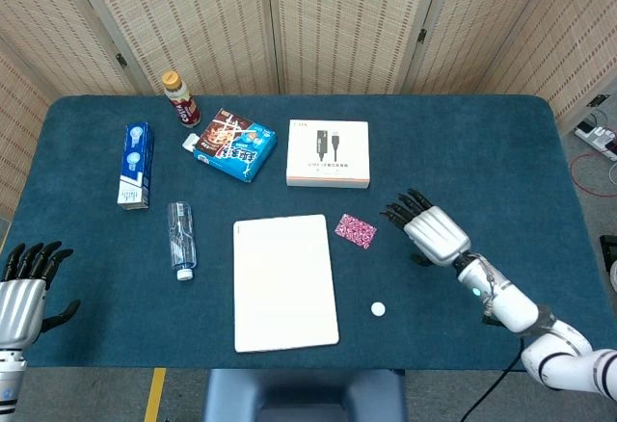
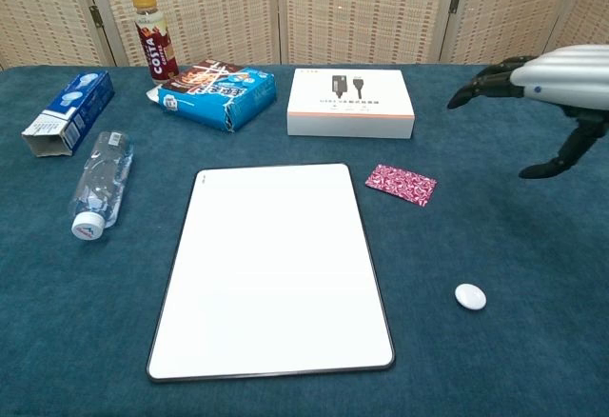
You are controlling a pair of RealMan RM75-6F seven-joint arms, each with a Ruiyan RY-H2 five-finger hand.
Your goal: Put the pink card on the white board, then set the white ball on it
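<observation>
Pink card (image 1: 355,230) lies flat on the blue tabletop (image 1: 463,152), just off the far right corner of the white board (image 1: 284,281). At the tabletop's front left corner, the left hand (image 1: 21,292) hovers with fingers spread, holding nothing. Right of the board sits the white ball (image 1: 378,309). Right of the card, the right hand (image 1: 432,232) hovers, fingers (image 2: 481,82) apart and empty.

I see a desk (image 2: 533,341) covered in matt, napped teal cloth. The white board (image 2: 276,269) looks smooth and faintly glossy, the pink card (image 2: 401,185) like printed paper. My right hand (image 1: 431,229) has a silvery metallic shell with black fingers (image 1: 397,212).
</observation>
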